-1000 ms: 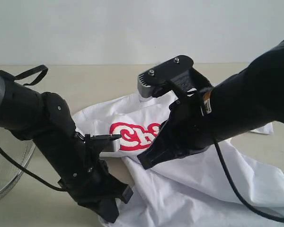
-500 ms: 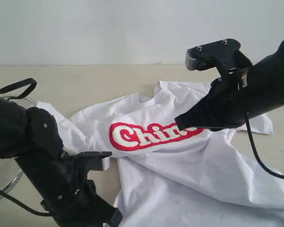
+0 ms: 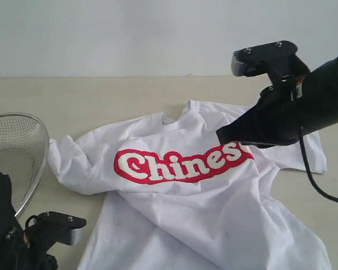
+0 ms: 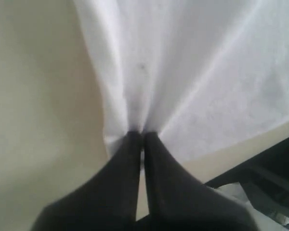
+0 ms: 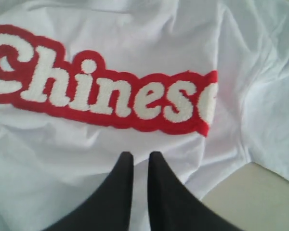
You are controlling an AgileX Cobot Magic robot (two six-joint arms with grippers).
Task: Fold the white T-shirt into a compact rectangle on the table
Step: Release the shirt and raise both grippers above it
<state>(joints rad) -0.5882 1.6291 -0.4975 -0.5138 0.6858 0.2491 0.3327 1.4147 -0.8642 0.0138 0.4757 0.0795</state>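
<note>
The white T-shirt point(image 3: 203, 208) lies front up and rumpled on the table point(image 3: 101, 95), its red "Chinese" lettering point(image 3: 180, 163) running across the chest. My right gripper point(image 3: 222, 135) hovers well above the shirt. In the right wrist view this right gripper point(image 5: 141, 155) has its fingers nearly together, a thin slit between them and no cloth in it, above the shirt point(image 5: 48, 159). My left gripper point(image 4: 142, 134) is shut on an edge of the shirt point(image 4: 192, 72), and taut folds run into its tips. In the exterior view only the left wrist point(image 3: 50, 228) shows.
A round wire-mesh basket point(image 3: 17, 140) stands at the left edge of the table, close to the left arm. Bare tabletop point(image 4: 38, 96) lies beside the held shirt edge. A dark piece of frame point(image 4: 269, 183) shows past the table edge.
Both arms have drawn apart: the left sank to the lower left, almost out of view, and the right moved right. The shirt has spread out and most of the lettering now shows.
</note>
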